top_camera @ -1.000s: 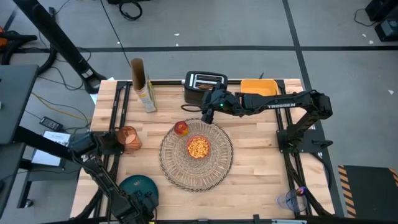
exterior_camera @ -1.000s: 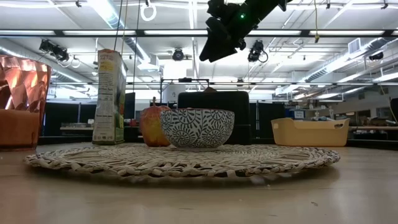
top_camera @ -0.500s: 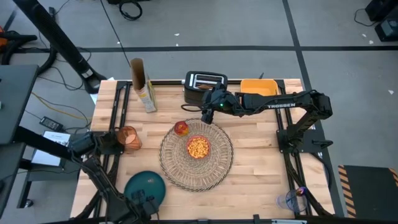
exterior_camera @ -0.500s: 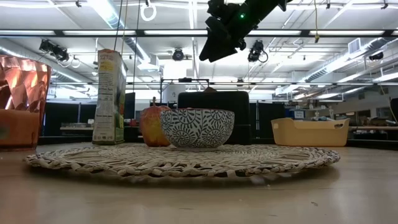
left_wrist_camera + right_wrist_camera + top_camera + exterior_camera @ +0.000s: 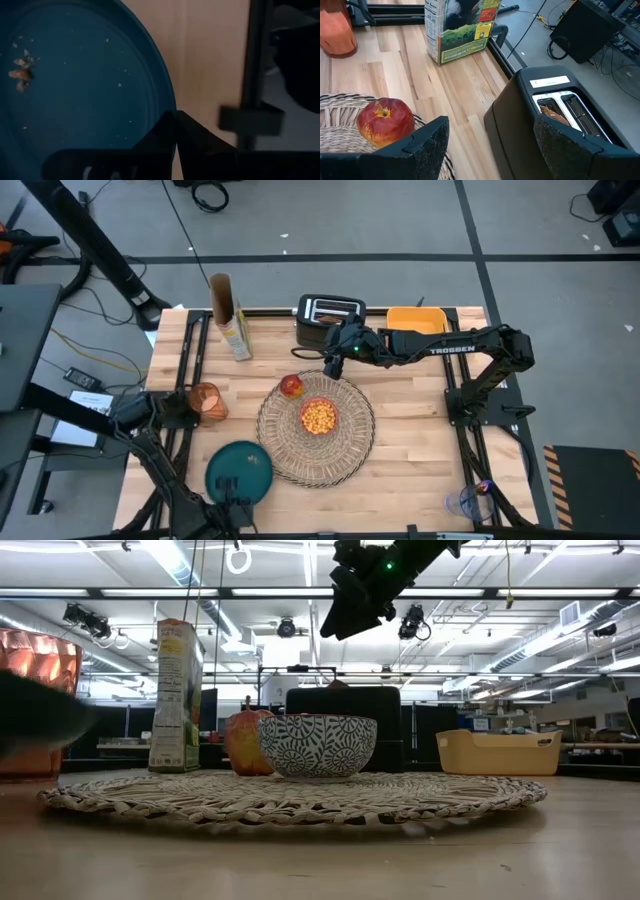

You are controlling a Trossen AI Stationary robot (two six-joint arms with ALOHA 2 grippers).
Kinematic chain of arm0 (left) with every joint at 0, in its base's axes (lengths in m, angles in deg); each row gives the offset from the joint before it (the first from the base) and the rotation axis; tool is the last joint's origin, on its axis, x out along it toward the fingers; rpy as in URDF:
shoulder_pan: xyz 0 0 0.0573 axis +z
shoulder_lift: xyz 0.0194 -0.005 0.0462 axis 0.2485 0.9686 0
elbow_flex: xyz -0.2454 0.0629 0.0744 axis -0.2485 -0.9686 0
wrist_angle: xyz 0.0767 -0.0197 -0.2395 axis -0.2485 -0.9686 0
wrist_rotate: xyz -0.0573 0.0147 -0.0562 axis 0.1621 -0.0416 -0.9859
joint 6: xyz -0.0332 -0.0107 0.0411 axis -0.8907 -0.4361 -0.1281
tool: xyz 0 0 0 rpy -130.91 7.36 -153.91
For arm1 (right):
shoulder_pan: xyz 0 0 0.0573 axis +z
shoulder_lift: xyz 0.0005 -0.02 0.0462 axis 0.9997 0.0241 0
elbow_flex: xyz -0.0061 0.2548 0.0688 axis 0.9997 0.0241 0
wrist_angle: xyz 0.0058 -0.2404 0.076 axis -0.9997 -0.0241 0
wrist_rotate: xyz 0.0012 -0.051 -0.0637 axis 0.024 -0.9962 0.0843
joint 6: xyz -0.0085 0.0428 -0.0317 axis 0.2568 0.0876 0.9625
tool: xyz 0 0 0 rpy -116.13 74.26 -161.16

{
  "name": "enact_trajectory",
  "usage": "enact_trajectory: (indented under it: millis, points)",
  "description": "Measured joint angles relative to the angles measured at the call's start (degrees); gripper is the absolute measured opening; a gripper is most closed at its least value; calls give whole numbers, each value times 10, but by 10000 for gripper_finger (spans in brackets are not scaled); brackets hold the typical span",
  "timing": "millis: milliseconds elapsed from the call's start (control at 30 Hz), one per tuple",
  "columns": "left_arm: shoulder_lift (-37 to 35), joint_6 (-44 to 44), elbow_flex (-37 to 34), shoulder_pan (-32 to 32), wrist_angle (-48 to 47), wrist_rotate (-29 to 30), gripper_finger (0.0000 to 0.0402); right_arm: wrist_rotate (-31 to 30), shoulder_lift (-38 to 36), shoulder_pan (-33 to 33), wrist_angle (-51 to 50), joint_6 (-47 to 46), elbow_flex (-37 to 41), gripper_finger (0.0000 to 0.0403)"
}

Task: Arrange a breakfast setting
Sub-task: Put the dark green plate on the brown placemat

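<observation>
Two items, the bowl [image 5: 319,416] and apple [image 5: 292,386], sit on the placemat [image 5: 345,455]; left gripper [image 5: 175,125] pinches the plate [image 5: 240,470] (beside the mat), right gripper [image 5: 490,137] gapes near the toaster [image 5: 330,310], toast [image 5: 552,114] inside.

Overhead view straight down, low view level across placemat [image 5: 290,798], wrist views close, only the right showing apple [image 5: 385,121]
</observation>
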Motion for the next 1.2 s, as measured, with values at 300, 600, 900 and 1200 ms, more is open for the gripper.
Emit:
enact_trajectory:
  millis: [300,600,900,1200]
  points:
    - [2,136,0,53,3,51,13,1,0,0,4,8,0,295]
    - [3,256,-5,128,50,33,14,57,0,5,3,34,0,295]
    - [4,276,-28,150,81,-3,15,57,0,14,1,34,0,295]
    - [4,309,-28,150,117,-3,19,56,0,14,-7,20,0,295]
